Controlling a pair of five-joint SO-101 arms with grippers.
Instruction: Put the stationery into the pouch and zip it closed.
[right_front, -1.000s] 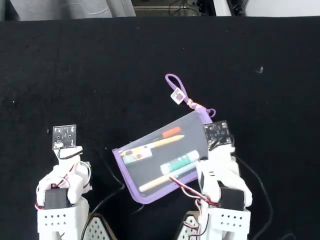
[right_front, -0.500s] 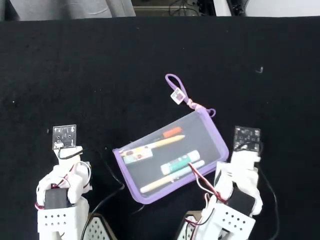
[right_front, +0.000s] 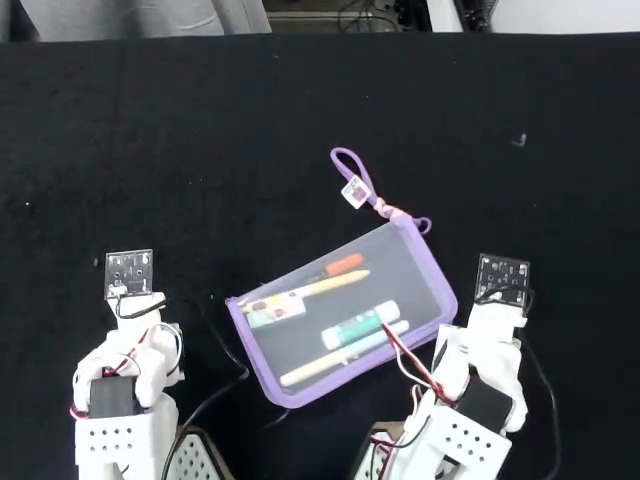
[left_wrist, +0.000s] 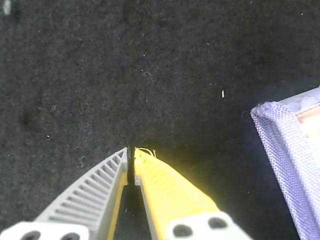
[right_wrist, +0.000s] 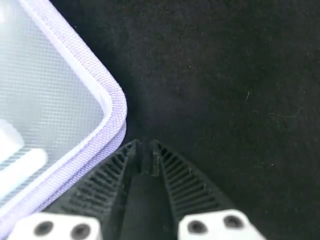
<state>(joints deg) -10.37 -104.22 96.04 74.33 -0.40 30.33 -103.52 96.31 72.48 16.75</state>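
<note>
I'm seeing the lilac-edged mesh pouch (right_front: 300, 345) lying by the black table's (right_front: 200, 120) near edge, pens (right_front: 362, 324) inside, apparently zipped; left gripper (left_wrist: 131, 152) and right gripper (right_wrist: 144, 148) are sitting closed, holding nothing.

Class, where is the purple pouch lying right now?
In the high view the pouch lies tilted on the table between the left arm and the right arm, closer to the right; the right wrist view shows its rounded corner beside the right gripper.
</note>
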